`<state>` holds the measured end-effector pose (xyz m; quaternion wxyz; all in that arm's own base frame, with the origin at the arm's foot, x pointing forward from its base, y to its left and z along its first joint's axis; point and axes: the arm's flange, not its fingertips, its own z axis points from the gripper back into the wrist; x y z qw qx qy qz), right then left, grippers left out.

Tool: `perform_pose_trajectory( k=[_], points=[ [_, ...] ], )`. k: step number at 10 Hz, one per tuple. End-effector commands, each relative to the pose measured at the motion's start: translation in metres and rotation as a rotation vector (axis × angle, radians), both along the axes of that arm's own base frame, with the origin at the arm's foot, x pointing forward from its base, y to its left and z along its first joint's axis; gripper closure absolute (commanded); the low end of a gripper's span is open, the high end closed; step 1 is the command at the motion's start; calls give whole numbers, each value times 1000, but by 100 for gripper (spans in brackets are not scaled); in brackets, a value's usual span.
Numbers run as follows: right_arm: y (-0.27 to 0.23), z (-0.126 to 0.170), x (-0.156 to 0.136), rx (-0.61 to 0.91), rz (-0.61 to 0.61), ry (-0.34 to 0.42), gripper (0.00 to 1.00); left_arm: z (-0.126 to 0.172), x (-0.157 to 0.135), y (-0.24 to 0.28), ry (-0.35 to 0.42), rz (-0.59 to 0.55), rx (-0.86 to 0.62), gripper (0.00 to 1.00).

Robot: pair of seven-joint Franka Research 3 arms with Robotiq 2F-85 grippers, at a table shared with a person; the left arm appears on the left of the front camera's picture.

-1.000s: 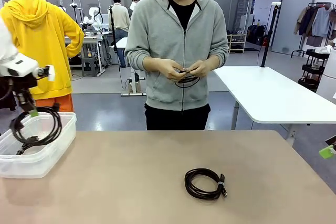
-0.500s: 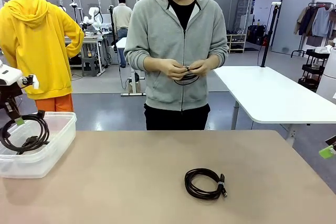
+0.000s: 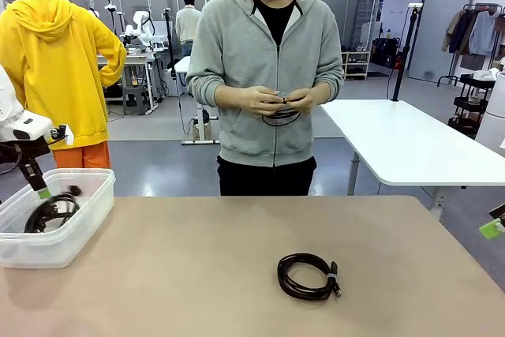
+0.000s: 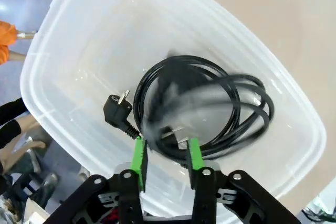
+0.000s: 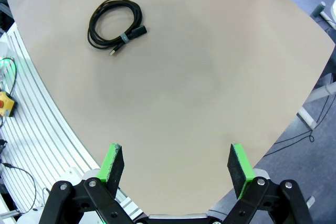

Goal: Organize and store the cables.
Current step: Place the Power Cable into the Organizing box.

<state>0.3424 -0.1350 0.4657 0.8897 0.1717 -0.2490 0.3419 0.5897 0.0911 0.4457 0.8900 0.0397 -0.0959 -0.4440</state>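
- Step in hand: the drop-off at the clear bin (image 3: 83, 222), which sits at the far left edge of the table (image 3: 197, 250).
- The left fingers (image 4: 139, 156) hang just above the bin and are spread apart with nothing pinched between them. So they look released to me.
- A thick coiled cable (image 4: 231, 108) with a chunky plug lies inside the bin, below the pads. It's a bit blurred in the wrist view, so it may not have settled.
- The right fingers (image 5: 113, 163) are wide open and empty, hovering off the near right side of the table.
- A second coil (image 3: 306, 275) is on the table, near and a bit right of the middle, well apart from the bin. It's thinner and has a band around it.
- The person at the far side holds a third cable (image 3: 278, 118) in both hands (image 3: 260, 102), apparently winding or tying it.
- My guess at progress: one stored, one waiting, one being prepped.
- Next move probably calls for lifting the left fingers clear of the bin rim. Then one arm reaches for the coil on the table. The right one looks closer, though the bin is far across for it.
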Motion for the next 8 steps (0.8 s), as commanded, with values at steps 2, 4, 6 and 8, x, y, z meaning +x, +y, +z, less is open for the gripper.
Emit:
perform_pose_trajectory(
  k=[2, 4, 6, 8],
  points=[
    [1, 2, 2, 10, -3, 0, 0, 6, 2, -5, -8, 32, 30, 1],
    [1, 2, 2, 10, -3, 0, 0, 7, -3, -9, -12, 45, 25, 0],
    [1, 2, 2, 10, -3, 0, 0, 9, -9, -16, -15, 67, 26, 0],
    [1, 2, 2, 10, -3, 0, 0, 8, 1, -12, -8, 39, 12, 0]
  ],
)
